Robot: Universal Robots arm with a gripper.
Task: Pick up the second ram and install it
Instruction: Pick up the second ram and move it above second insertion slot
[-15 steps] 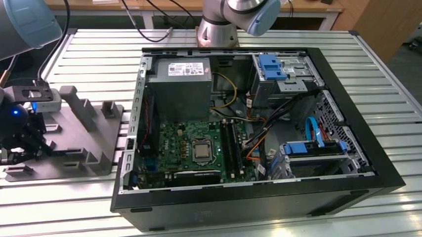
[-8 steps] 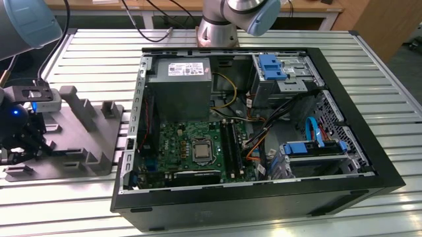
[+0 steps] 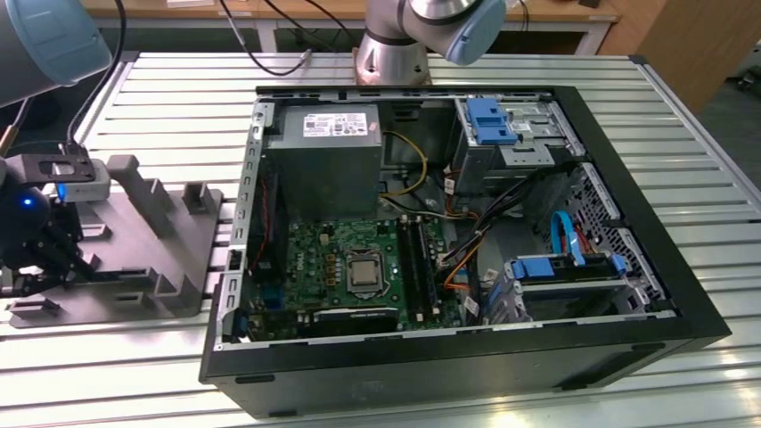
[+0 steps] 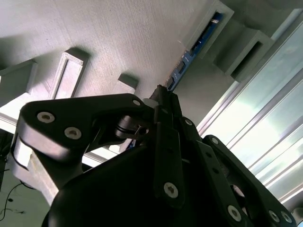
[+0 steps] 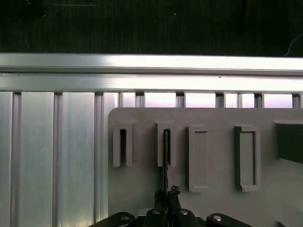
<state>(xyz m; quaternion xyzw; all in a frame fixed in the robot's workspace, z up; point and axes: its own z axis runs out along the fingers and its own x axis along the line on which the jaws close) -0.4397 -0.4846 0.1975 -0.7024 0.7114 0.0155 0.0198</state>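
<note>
The second ram (image 5: 166, 146) is a thin dark stick standing on edge in a slotted post of the grey plastic fixture (image 5: 213, 156). In the second wrist view the ram (image 4: 199, 40) shows a blue-green edge running along that slot. My gripper (image 5: 166, 193) is at the stick's near end, its black fingers (image 4: 168, 142) drawn close on either side of it. In the exterior view the gripper (image 3: 42, 259) hangs over the fixture (image 3: 143, 259) at the exterior view's left, beside the open computer case (image 3: 630, 223). The motherboard's memory slots (image 3: 416, 259) lie inside the case.
The fixture has several upright posts (image 3: 160, 201) around my gripper. The case holds a grey power supply (image 3: 327, 152), blue drive brackets (image 3: 487, 120) and loose cables (image 3: 476, 241). The arm's base (image 3: 398, 45) stands behind the case on the slatted metal table (image 3: 701, 134).
</note>
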